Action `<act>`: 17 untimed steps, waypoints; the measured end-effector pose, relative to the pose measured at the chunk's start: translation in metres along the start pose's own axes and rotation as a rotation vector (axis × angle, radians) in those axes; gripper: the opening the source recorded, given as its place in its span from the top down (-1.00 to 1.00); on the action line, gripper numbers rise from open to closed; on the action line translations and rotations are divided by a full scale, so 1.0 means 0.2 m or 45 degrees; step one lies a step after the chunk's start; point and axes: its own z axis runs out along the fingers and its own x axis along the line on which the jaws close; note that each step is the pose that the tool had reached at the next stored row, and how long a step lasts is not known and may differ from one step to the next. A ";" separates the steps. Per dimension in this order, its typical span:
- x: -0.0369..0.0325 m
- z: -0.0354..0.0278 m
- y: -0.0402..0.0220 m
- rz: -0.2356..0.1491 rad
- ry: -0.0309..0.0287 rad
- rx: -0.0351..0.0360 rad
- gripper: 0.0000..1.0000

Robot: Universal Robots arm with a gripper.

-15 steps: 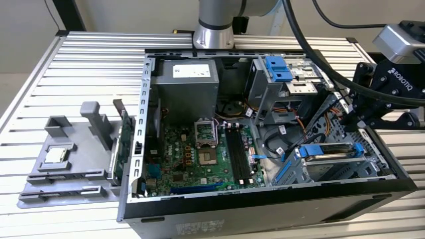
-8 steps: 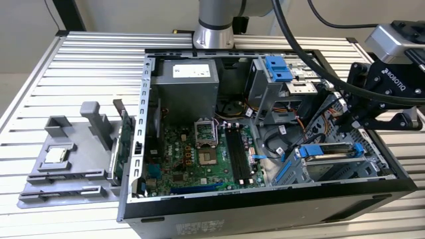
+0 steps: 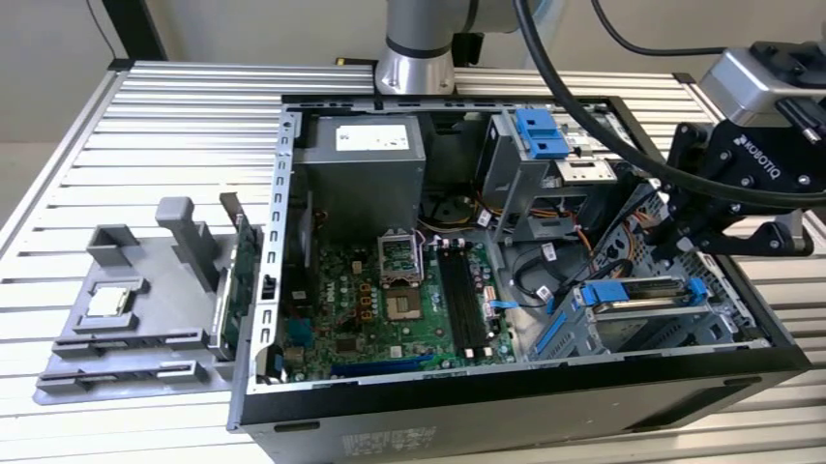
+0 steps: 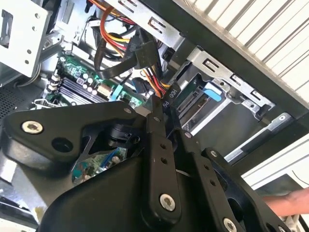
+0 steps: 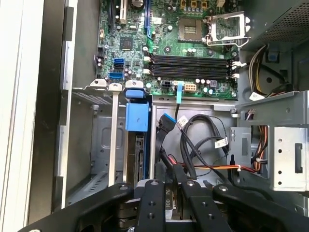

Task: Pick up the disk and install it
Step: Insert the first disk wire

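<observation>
**Exterior view.** Computer case: open, lying on the slatted surface. Disk: at the case's four o'clock, seated in the drive cage with its blue bracket ends showing; placement judged done. Gripper: at three o'clock, just above the disk and apart from it. Grey tray: at nine o'clock, outside the case.

**Second wrist view.** Gripper: fingers closed on a black cable connector; cabling judged the part left.

**First wrist view.** Disk: edge-on in the cage, with a blue tab at its end. Connector near it, not seen plugged in. Obstacle: loose black cables looped beside the cage.
</observation>
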 end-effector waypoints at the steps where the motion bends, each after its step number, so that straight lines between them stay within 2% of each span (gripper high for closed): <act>1: 0.001 0.000 0.000 0.000 -0.0005 0.0000 1.00; 7: 0.021 0.000 0.002 0.003 -0.0071 0.0006 1.00; 11: 0.052 -0.001 0.003 0.003 -0.0144 0.0010 1.00; 15: 0.072 0.000 0.004 0.004 -0.0159 0.0013 1.00; 17: 0.082 0.001 0.006 0.004 -0.0168 0.0069 1.00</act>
